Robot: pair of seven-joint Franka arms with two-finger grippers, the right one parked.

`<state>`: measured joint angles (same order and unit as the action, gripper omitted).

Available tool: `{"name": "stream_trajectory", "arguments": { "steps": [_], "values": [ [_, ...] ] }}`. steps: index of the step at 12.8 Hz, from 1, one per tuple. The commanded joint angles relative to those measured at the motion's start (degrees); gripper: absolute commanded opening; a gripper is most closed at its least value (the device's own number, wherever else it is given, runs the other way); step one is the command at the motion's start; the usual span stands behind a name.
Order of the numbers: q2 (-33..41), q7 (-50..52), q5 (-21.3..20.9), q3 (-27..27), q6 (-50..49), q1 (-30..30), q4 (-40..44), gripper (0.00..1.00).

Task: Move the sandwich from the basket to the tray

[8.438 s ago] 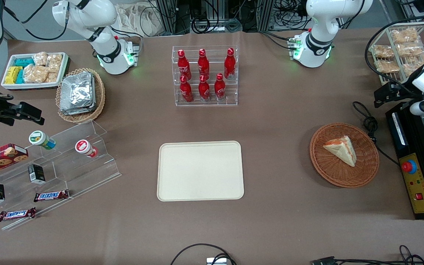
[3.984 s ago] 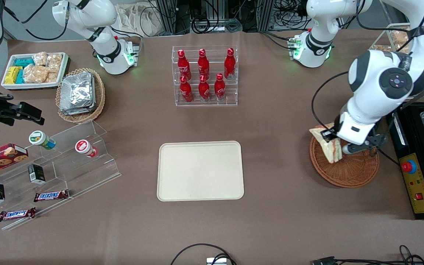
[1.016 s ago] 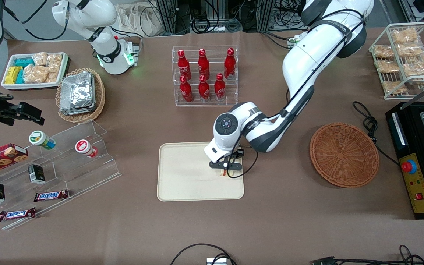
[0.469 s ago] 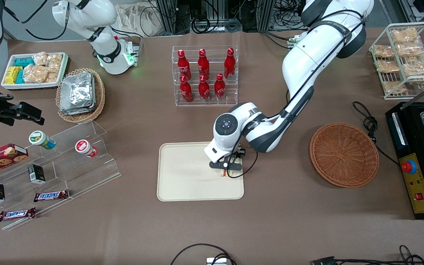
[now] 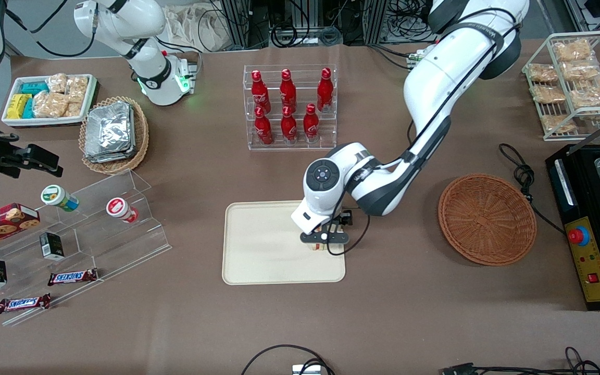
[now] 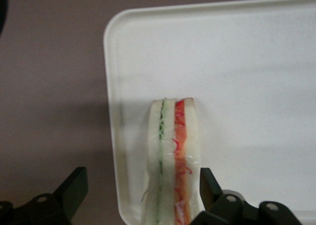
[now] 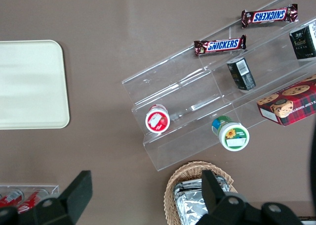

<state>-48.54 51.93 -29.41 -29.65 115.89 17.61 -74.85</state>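
On the flat cream-beige plastic tray (image 5: 269, 245), the left arm's gripper (image 5: 324, 238) stands spread wide, its grip released, over the white-bread triangular sandwich (image 6: 173, 156) resting near the tray's edge. Placement looks done; next, lift clear. The reddish-brown wicker basket (image 5: 487, 219) sits emptied.

The working arm (image 5: 438, 78) is glossy white with dark grey bands at its joints, a round grey cap with a small blue dot on the wrist (image 5: 322, 175), and a black cable (image 5: 448, 78) running along its shell. Its gripper (image 5: 324, 238) is black, over the tray (image 5: 258, 245); its black fingers (image 6: 74, 185) are angular, with screw holes in the mounts. A green light glows on the base.
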Motion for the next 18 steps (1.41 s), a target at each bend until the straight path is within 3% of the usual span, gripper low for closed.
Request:
{"name": "stream_trajectory", "arguments": {
  "steps": [1,3,7,10,13,18],
  "values": [
    [5.9,4.1,-0.4,0.1,-3.9,-3.1,-0.7,1.0],
    [9.8,8.3,-0.2,0.1,-6.6,-6.3,-0.7,1.0],
    [16.6,5.9,1.7,0.0,-14.2,-13.4,-1.0,1.0],
    [20.3,-0.8,2.3,-0.1,-18.3,-18.3,-0.9,1.0],
    [24.5,-11.8,8.7,0.0,-20.3,-24.5,-0.9,1.0],
    [27.1,-23.6,13.7,0.0,-23.1,-30.9,-0.9,1.0]
  ]
}}
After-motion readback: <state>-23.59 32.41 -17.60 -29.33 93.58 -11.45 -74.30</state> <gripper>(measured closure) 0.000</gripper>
